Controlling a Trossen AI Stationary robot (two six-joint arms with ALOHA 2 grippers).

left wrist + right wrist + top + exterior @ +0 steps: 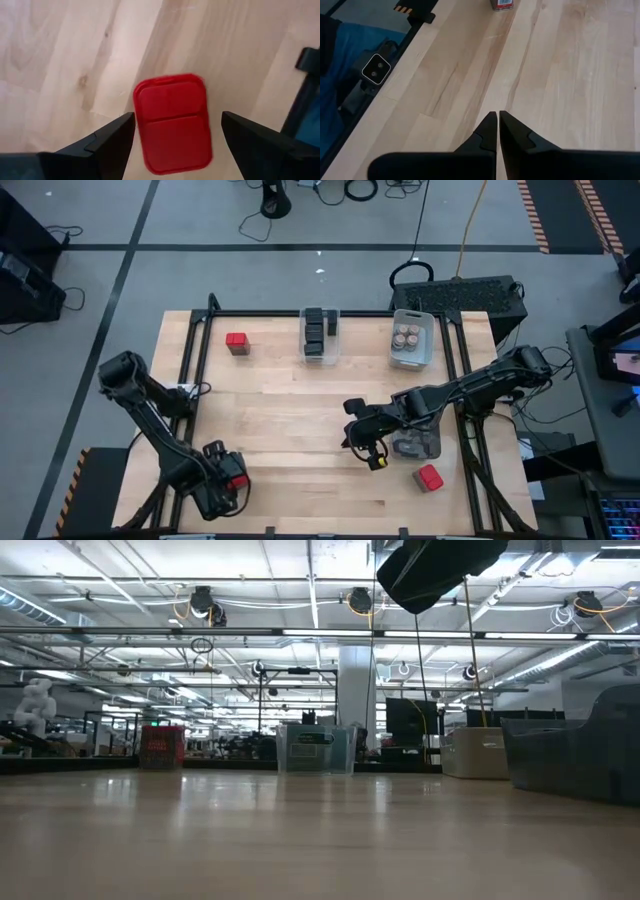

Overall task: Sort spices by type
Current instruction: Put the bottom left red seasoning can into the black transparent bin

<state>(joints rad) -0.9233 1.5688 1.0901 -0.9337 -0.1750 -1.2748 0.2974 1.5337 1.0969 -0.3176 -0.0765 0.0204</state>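
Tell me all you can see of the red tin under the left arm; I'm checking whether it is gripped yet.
The red tin is a boxy, rounded-corner container with a glossy red lid, a raised rim and a crease across its middle. It lies flat on the wooden table near the front left corner. The left gripper straddles it with jaws open, one on each side; gaps show, so nothing grips it.

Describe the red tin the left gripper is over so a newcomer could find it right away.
Start at the wooden table and go to its near left corner. The left gripper hangs there, open, with the red tin between its fingers, unlike the other red tins at the far left and near right.
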